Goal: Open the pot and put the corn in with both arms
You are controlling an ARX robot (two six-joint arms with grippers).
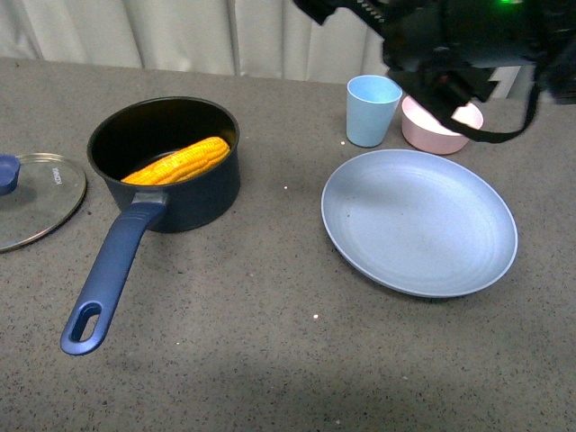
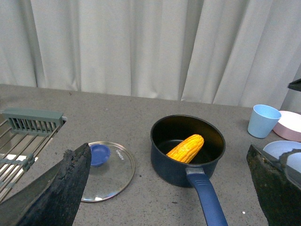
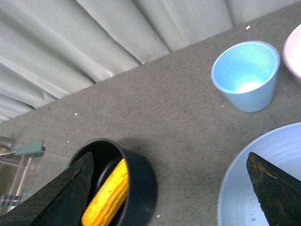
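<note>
A: Yellow-orange corn (image 1: 180, 161) lies inside the pot (image 1: 193, 193), slanted, one end resting up against the pot's inner wall. Reason: the cob is about as long as the pot is wide, so it cannot lie flat on the bottom.

B: Lid status?

A: Lid (image 1: 40, 198) is off and lies flat on the surface (image 1: 270, 342) just beside the pot, on the side away from the plate (image 1: 419, 222), blue knob up. It stands clear of the rim, so the pot's opening is free.

B: End effector states?

A: Left end effector (image 2: 164, 188): fingers spread wide, grasping nothing; pot and lid show between them, well below. Right end effector (image 3: 169, 188): likewise released, empty, raised above the area between pot and plate, near the cup (image 1: 372, 110) and bowl (image 1: 441, 125). The front view shows only that arm's dark body, over the bowl.

B: Judgement?

A: Both task steps appear complete. The pot handle (image 1: 112, 274) points toward the robot, away from the cup.
</note>
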